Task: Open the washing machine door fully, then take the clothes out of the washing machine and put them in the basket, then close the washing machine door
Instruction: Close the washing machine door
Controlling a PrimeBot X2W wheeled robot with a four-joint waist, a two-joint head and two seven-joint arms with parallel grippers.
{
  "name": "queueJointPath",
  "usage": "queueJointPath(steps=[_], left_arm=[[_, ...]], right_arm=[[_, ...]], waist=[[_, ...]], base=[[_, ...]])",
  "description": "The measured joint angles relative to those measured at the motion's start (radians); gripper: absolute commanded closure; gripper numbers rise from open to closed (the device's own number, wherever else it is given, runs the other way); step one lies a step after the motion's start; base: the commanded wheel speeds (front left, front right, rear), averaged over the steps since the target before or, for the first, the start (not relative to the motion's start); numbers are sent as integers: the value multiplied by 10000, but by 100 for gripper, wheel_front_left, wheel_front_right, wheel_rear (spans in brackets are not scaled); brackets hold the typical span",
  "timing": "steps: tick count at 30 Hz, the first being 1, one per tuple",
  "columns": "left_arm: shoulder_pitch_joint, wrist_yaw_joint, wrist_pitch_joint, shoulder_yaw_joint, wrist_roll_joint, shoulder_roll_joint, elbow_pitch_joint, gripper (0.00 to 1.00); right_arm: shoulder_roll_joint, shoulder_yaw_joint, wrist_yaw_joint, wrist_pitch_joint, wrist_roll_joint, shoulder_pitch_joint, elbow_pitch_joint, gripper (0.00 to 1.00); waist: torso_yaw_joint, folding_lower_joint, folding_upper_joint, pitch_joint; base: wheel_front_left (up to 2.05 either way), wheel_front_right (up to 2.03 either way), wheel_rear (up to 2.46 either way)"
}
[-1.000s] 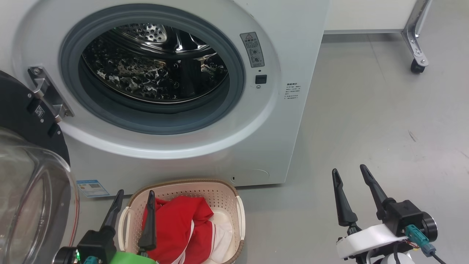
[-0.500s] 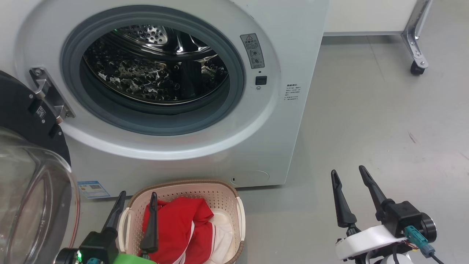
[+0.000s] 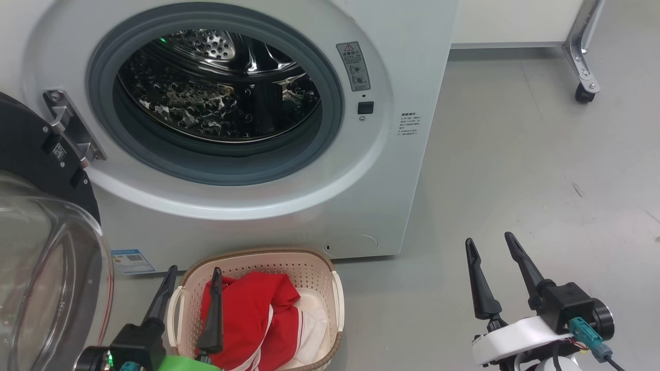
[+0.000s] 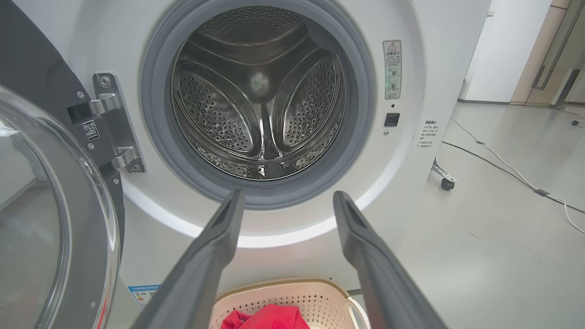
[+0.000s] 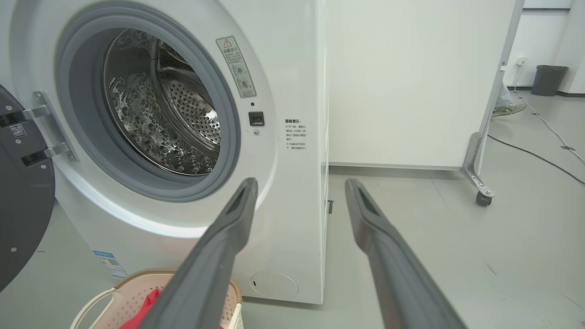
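Unloading apparently done: drum point(image 4: 260, 91) bare as far as visible, its near floor hidden behind the gasket point(image 3: 330, 103). Clothes point(image 3: 252, 314) piled in the basket point(image 3: 289, 255) at the foot of the washing machine point(image 3: 392, 62). Washing machine door point(image 3: 31, 154) swung wide at left; only closing left to do. Left gripper point(image 3: 194, 269) spread open, empty, over the basket's left side. Right gripper point(image 3: 489, 239) likewise open and empty, low over the floor point(image 3: 541, 154), well apart from the machine.

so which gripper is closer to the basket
The left gripper: it stands open right at the basket holding the red clothes. The right gripper, also open, is off to the side over bare floor.
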Motion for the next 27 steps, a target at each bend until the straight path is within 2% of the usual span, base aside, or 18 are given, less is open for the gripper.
queueJointPath(steps=[16,27], left_arm=[[30,25,159,-113,15,81,-301,0],[31,75,161,-21,81,105,-460,0]], right_arm=[[0,17,-75,0,0,-1,-54,0],[0,-15,-77,0,0,-2,-61,0]], waist=[[-34,0,0,122],[-23,0,0,206]], base=[[-98,98,0],[-62,62,0]])
